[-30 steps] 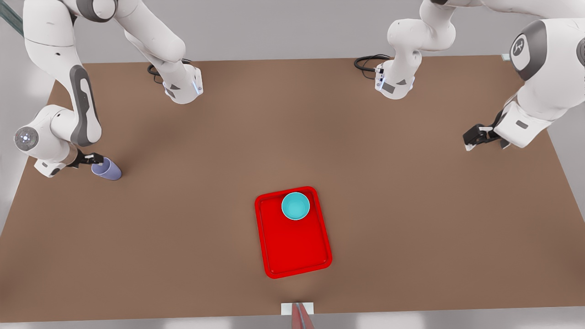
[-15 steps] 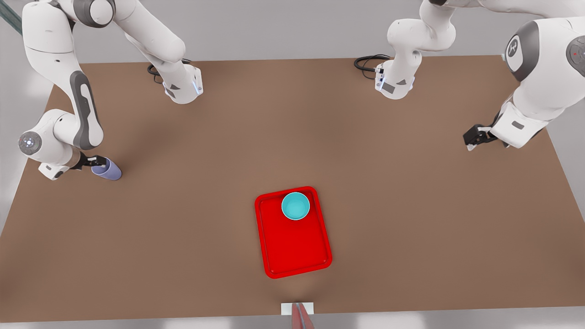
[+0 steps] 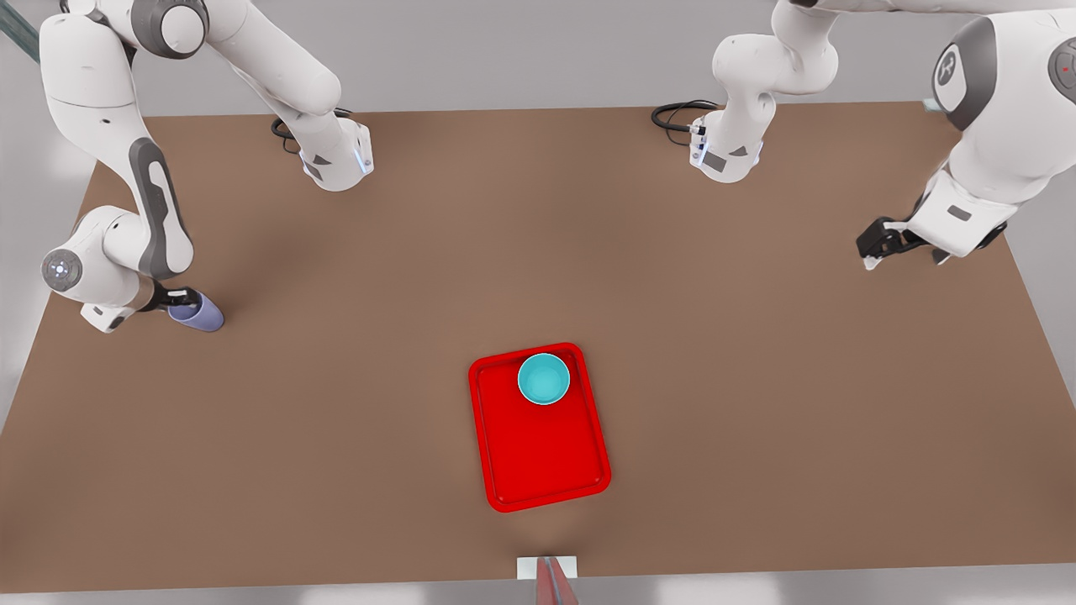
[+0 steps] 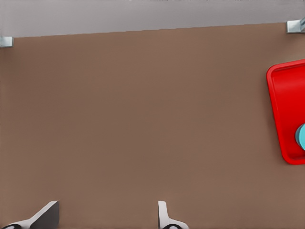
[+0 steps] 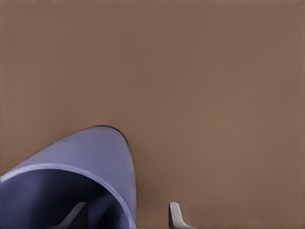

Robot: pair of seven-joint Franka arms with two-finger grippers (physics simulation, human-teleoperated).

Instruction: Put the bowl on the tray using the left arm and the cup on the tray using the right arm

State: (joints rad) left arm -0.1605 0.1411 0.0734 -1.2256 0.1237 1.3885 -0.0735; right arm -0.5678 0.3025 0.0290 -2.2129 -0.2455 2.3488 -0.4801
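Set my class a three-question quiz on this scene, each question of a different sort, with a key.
1. True or false: the bowl sits on the tray.
2. The cup is: A on the tray; B on the table, at the right pincer; C inside the bowl.
3. Fill in: the left pincer, open at the front view's right, holds ____.
Key: 1 true; 2 B; 3 nothing.

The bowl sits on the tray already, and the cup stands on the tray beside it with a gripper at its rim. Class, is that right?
Not quite. The bowl is on the tray, but the cup stands on the table, far from the tray, with the right gripper at its rim, as the front view shows.
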